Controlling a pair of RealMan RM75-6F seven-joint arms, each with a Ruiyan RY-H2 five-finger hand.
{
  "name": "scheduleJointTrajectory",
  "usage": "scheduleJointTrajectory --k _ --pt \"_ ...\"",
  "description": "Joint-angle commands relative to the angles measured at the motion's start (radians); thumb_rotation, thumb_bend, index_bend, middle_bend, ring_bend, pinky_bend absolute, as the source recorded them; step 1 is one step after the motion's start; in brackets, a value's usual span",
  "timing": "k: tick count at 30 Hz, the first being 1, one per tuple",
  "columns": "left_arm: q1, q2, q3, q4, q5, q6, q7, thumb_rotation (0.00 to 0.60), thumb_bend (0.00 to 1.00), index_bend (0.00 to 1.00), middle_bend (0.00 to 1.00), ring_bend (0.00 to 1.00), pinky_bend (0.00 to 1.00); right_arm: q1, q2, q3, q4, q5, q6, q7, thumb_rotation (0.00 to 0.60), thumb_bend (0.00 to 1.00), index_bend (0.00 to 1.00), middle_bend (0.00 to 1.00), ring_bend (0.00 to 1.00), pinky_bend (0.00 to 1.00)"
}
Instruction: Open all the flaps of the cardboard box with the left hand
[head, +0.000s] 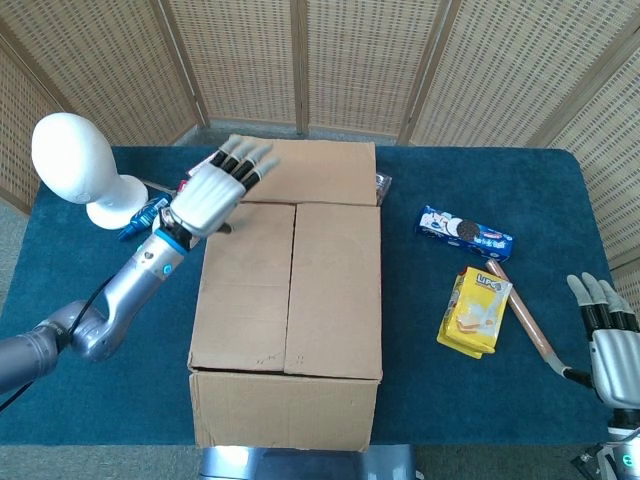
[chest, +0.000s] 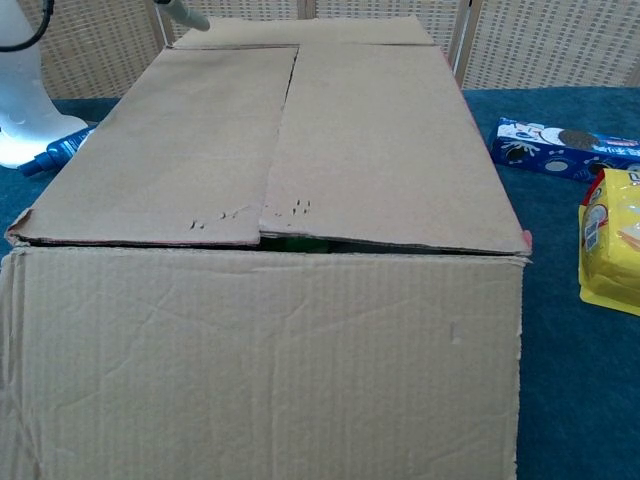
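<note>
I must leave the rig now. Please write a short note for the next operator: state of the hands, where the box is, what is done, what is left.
Left hand: open, fingers spread, over the far left corner of the box, holding nothing.
Right hand: open, idle at the near right table edge.
Box: mid-table. Far flap and near flap are folded outward.
Left: the two top flaps lie closed, meeting at the centre seam.

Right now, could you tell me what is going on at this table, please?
The left robot hand, fingers spread and holding nothing, hovers over the far left corner of the cardboard box. The far flap is folded out away from the robot, and the two long top flaps lie closed. The right robot hand waits open at the table's near right edge. Snack packets lie beside the box.
</note>
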Motion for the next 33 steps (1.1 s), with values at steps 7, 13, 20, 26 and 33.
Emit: scheduleJointTrajectory --k 7,13,20,26,33 --pt "0.031 -0.044 0.058 -0.049 0.127 0.057 -0.026 0.6 0.0 0.0 0.0 0.0 0.02 -0.003 0.005 -0.002 0.002 -0.003 0.005 0.015 0.6 0.0 0.0 0.0 0.0 0.14" --pt "0.031 -0.083 0.06 -0.036 0.137 0.062 -0.001 0.6 0.0 0.0 0.0 0.0 0.02 -0.003 0.008 -0.001 0.006 0.0 0.004 0.024 0.6 0.0 0.0 0.0 0.0 0.14" --pt "0.026 -0.148 0.052 -0.006 0.117 0.054 0.043 0.6 0.0 0.0 0.0 0.0 0.03 -0.002 0.009 0.0 0.006 0.001 0.002 0.028 0.6 0.0 0.0 0.0 0.0 0.14" --pt "0.017 -0.199 0.036 0.017 0.109 0.058 0.071 0.6 0.07 0.0 0.0 0.0 0.03 -0.001 0.008 -0.002 0.005 -0.001 0.002 0.022 0.6 0.0 0.0 0.0 0.0 0.14" --pt "0.004 -0.24 0.018 0.033 0.104 0.06 0.089 0.6 0.28 0.0 0.0 0.0 0.04 -0.002 0.009 -0.004 0.004 -0.005 0.003 0.025 0.6 0.0 0.0 0.0 0.0 0.14"
